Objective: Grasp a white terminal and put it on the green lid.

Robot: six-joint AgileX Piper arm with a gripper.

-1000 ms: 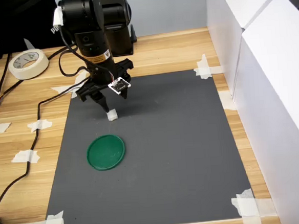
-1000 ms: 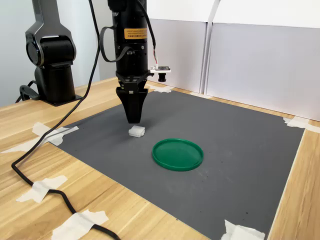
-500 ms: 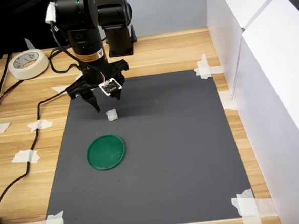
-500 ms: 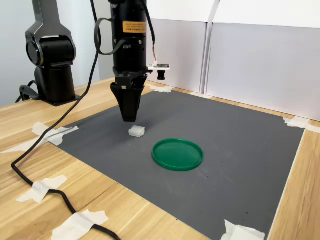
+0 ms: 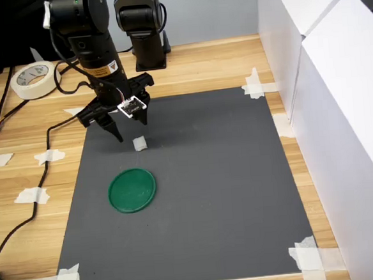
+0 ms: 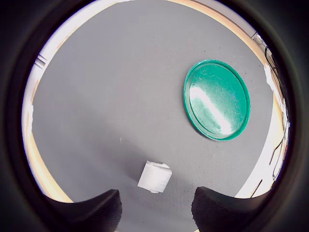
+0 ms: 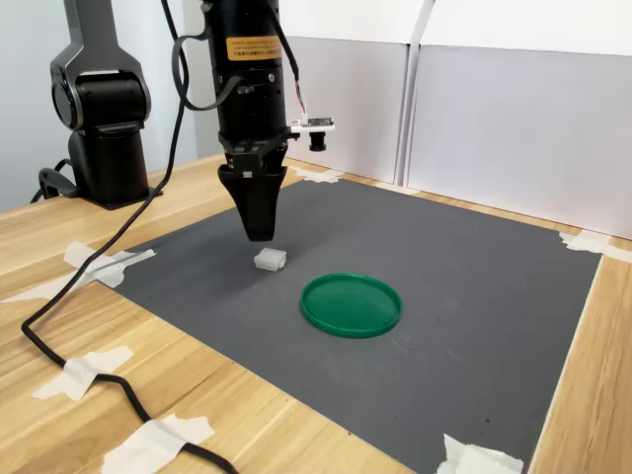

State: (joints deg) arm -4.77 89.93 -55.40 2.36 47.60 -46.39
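Right now we see the white terminal (image 5: 139,143) lying on the dark grey mat (image 5: 241,194), apart from the green lid (image 5: 132,190), which sits nearer the mat's front edge in the first exterior view. Our claw (image 5: 127,131) hangs just above and beside the terminal, released and holding nothing; in the wrist view its two dark fingertips (image 6: 99,210) stand spread with the terminal (image 6: 154,177) near the gap between them, untouched. The lid (image 6: 217,99) lies well clear there.

Around the mat we find white tape scraps (image 5: 31,195) on the wooden counter (image 5: 213,64), a roll of cream tape (image 5: 35,79) at the first exterior view's left, and a black cable (image 7: 89,286) trailing along the counter beside the mat. White panels (image 5: 337,104) wall off the first exterior view's right side. The mat between terminal and lid is bare, and most of it toward the panels is open.

The arm's upper part is cut off in both exterior views.
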